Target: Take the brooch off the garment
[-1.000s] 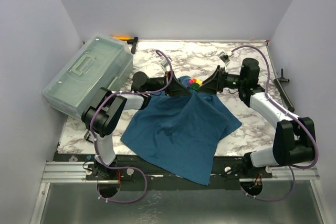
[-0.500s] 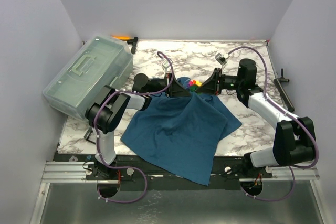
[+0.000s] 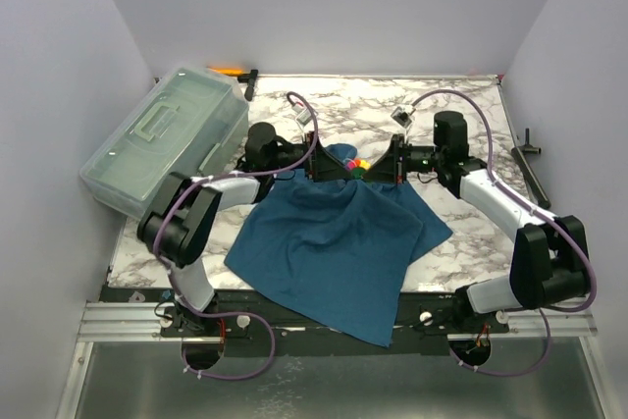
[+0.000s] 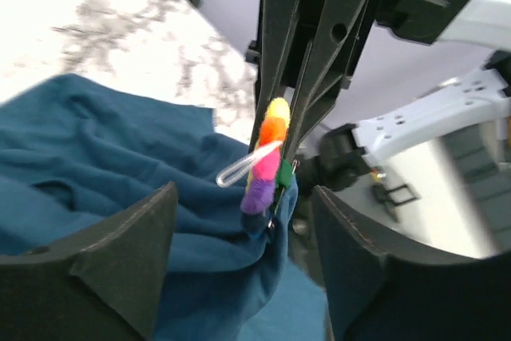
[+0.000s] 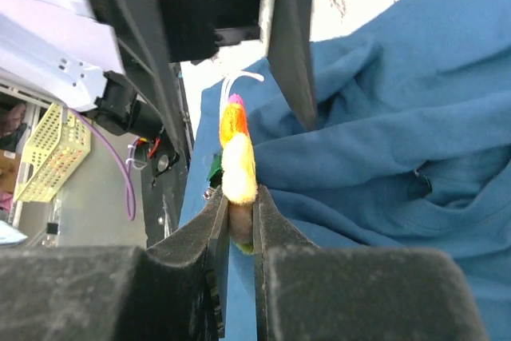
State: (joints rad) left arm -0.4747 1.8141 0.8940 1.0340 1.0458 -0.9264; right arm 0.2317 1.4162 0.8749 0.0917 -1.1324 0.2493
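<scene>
- Top view: a little above the middle of the frame, the two arms meet over the bunched top edge of the garment [image 3: 334, 242]. The brooch [image 3: 360, 165] sits between them as a speck of red, yellow and green. The right gripper [image 3: 385, 166], which was already at it with open fingers a second ago, has closed on it from the right. The left gripper [image 3: 329, 166] is just beside it on the left.
- Left wrist view: the left gripper [image 4: 243, 205] has just let go. Its fingers [image 4: 120, 261] stand wide apart at the bottom corners with nothing between them. Mid-frame, the right gripper [image 4: 279, 129] comes down from the top edge and is clamped on the brooch [image 4: 267, 157]. A clear loop [image 4: 239, 167] sticks out to the brooch's left. The teal cloth [image 4: 96, 157] is gathered against its lower end, so it looks still attached.
- Right wrist view: at lower centre, the right gripper [image 5: 239, 201] is clenched on the yellow-and-orange brooch [image 5: 237, 161]. The released left fingers [image 5: 291, 45] hang apart above it. The garment [image 5: 383, 117] fills the right half of the frame.
- Meaning for the task: hold of the brooch has passed to the right arm. Nothing now pins the cloth, so a pull would likely drag the shirt along unless the left gripper takes hold of the fabric again.
</scene>
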